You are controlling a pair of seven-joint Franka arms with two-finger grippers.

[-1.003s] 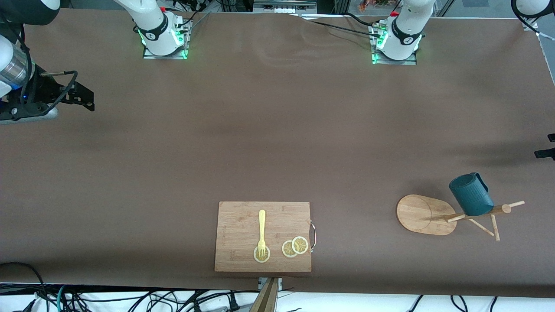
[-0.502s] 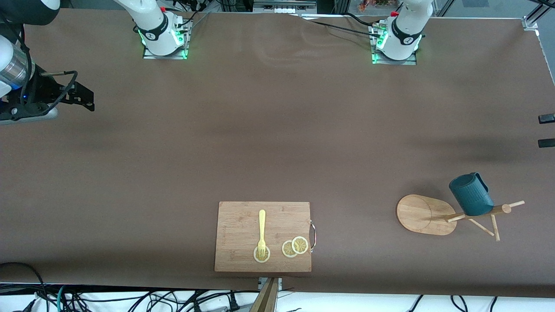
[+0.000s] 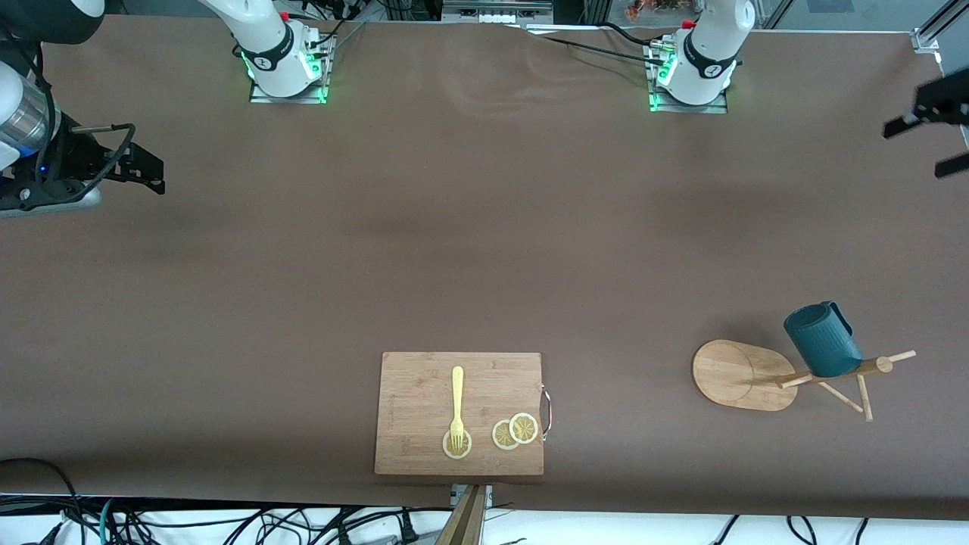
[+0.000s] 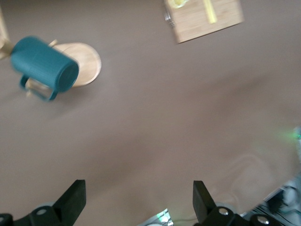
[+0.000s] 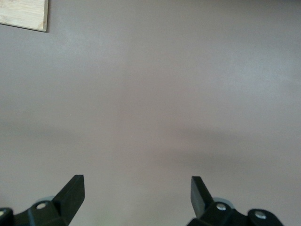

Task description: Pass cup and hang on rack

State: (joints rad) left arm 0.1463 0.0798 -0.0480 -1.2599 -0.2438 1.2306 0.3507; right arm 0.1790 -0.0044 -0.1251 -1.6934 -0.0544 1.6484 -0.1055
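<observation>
Left hand (image 3: 930, 140): fingers spread wide, holding nothing, up in the air over the counter's (image 3: 484, 250) edge at the left arm's end; partly cut off by the front view's border, and its own wrist view is blurred.

Right hand (image 3: 147, 172): fingers spread wide, empty, over bare counter at the right arm's end; the arm waits, and its wrist view shows mostly bare surface and one corner of the board.

Cup (image 3: 822, 340): dark teal, ribbed, hung on the rack (image 3: 764, 372), off the counter. Its long axis is tilted, with the closed bottom facing up toward the camera; the handle sits on the side toward the robots' bases. The mouth is hidden in the front view.

Rack: light wood, oval base, pole and thin pegs, near the left arm's end.

Cutting board (image 3: 459, 413): wooden, rectangular, at the counter's edge nearest the camera, carrying a yellow fork (image 3: 456, 405) and three lemon slices (image 3: 515, 431); the fork tines lie on one slice.
</observation>
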